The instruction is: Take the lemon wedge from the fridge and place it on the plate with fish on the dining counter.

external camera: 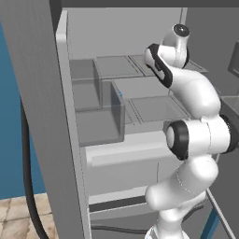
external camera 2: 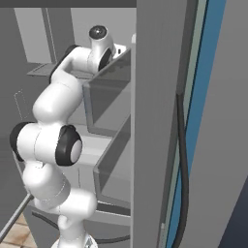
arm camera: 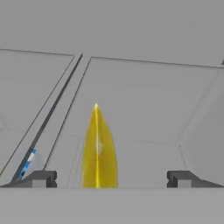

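Your pincer (arm camera: 111, 178) stood wide open astride the lemon wedge (arm camera: 99, 148) — off-centre, so closing risked nudging it along the fridge (external camera: 42, 116) shelf.

White arm (external camera 2: 53, 145) reaches into open fridge (external camera 2: 155, 121), beside grey door bins (external camera 2: 109, 101).

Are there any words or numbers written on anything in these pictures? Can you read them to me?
There are none. The fridge, its grey shelves and the lemon wedge carry no words, numbers or signs. A tiny blue and white thing at the shelf edge in the hand view is too small and blurred to show any label.
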